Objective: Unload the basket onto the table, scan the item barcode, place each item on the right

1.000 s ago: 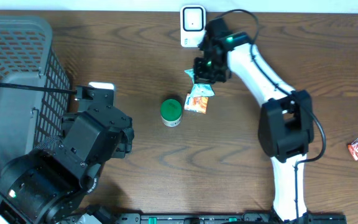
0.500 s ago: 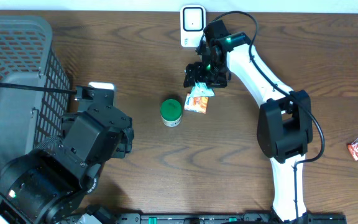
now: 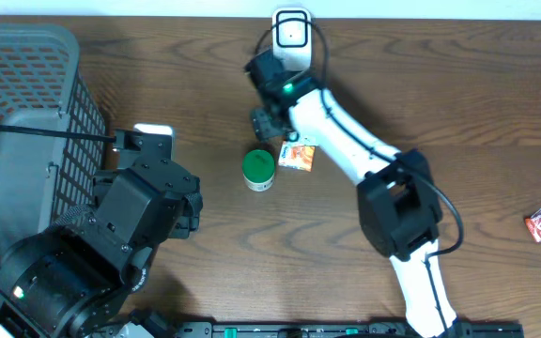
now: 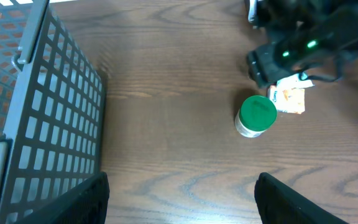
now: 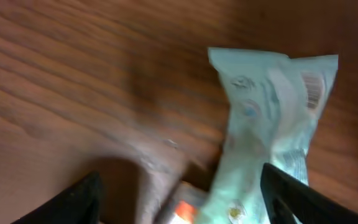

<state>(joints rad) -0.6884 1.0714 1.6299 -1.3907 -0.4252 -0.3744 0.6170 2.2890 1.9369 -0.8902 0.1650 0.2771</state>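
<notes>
Packet (image 5: 272, 118) lies ungripped; scanning is judged pending.
Right gripper (image 5: 179, 180) is held apart, empty; packet must be grasped and shown to top-centre scanner (image 3: 291, 28).

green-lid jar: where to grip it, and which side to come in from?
Probably top-down: the green-lid jar stands upright, lid up, so clamp its round wall just under the lid. Set the fingers clear of the snack packets lying close beside it.

Even bright light, soft shadows; right wrist view motion-blurred, packet (image 5: 269, 118) smeared.
</notes>
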